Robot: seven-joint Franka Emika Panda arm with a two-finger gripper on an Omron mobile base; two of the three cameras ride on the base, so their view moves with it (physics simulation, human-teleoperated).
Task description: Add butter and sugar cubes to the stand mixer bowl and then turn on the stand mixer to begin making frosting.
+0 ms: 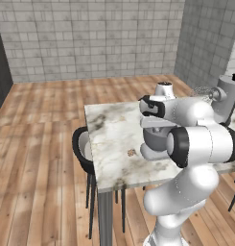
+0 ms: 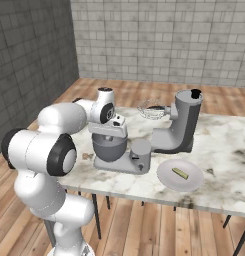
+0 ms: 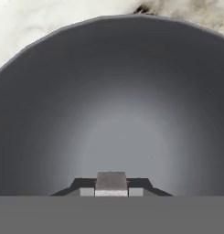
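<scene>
The hand view looks straight down into the stand mixer bowl (image 3: 109,100), deep, dark grey and with nothing on its floor. My gripper (image 3: 111,188) hangs over it with a small pale sugar cube (image 3: 111,179) between its fingertips, jaws narrow. From the right base, the hand (image 2: 108,129) sits right above the bowl (image 2: 110,149) on the stand mixer (image 2: 181,125) base, head tilted back, whisk (image 2: 151,111) raised. A small brown stain shows on the marble table (image 1: 109,144) left of the bowl. The butter (image 2: 180,172) lies on a white plate (image 2: 191,184).
The table's front edge (image 2: 144,197) runs close below the mixer base and plate. A dark chair (image 1: 80,149) is tucked in at the table's left side. Wooden floor and tiled walls surround the table.
</scene>
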